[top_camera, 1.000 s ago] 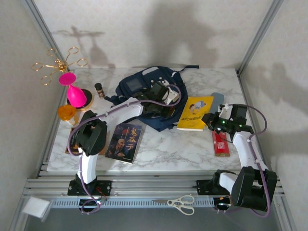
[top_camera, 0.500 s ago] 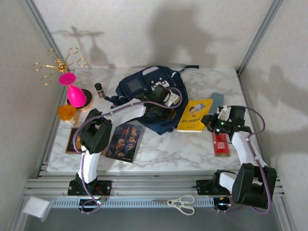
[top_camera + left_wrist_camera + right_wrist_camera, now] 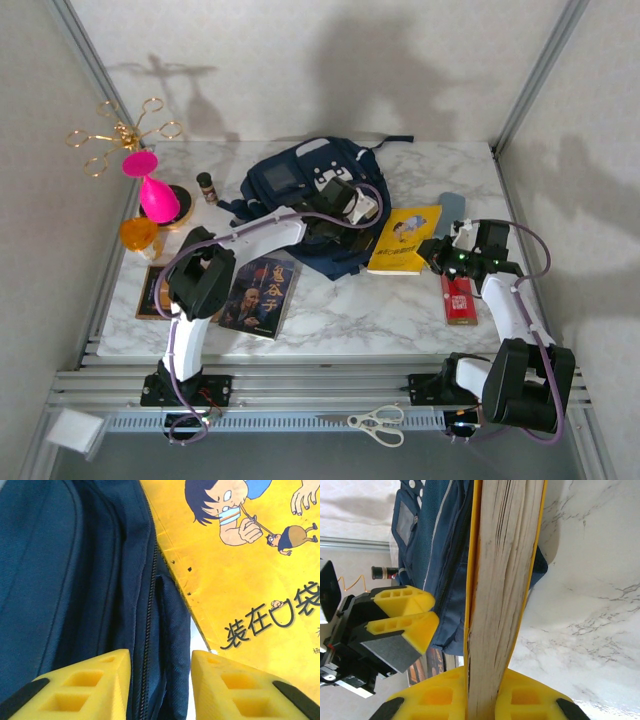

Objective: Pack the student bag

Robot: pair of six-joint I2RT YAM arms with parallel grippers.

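The student bag (image 3: 283, 178) lies slumped toward the back of the marble table (image 3: 340, 310). It is soft navy cloth with a grey-white patch and a zip running down its side. It looks light and floppy. I'd judge it will sag and fold if lifted by loose cloth, so the zip seam or the rim of the opening is the place to pinch. The left fingers (image 3: 85, 687) hang over that seam at the bag's right edge, parted a little, with nothing clamped between them. Just right of the bag, touching its side, is a yellow paperback (image 3: 405, 235) — glossy cover, thick block of rough-cut pages, stiff enough to slide in edge first. The right fingers (image 3: 435, 697) are closed on it across its thickness.
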